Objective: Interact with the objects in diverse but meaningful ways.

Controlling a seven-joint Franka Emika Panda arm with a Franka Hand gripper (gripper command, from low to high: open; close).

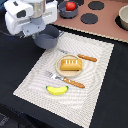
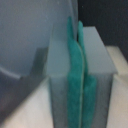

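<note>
**Fingers closed on the grey pot, placemat far corner**

My gripper (image 1: 42,34) sits low over the grey pot (image 1: 49,36) at the far corner of the striped placemat (image 1: 30,80), toward the exterior view's left. In the wrist view my teal finger pads (image 2: 76,75) pinch the grey pot's thin wall between them. The grey curved wall of the pot (image 2: 27,40) fills the area beside the fingers.

Positions on the placemat:
- Golden ridged bread loaf (image 1: 71,64) lies on a round plate (image 1: 59,59) near the mat's middle.
- An orange-handled knife (image 1: 86,57) lies just beyond the plate, on the far side.
- An orange-handled fork (image 1: 67,80) lies just on the near side of the plate, tines toward the exterior view's left.
- Yellow banana (image 1: 56,90) lies near the mat's near edge, well apart from the pot.

Off the mat, on the toy kitchen set (image 1: 107,17) at the back:
- Red tomato (image 1: 71,6) sits inside a second dark pot (image 1: 68,10).
- Dark round burners (image 1: 90,18) are beside it.
- A pale bowl (image 1: 123,18) is cut off at the exterior view's right edge.
</note>
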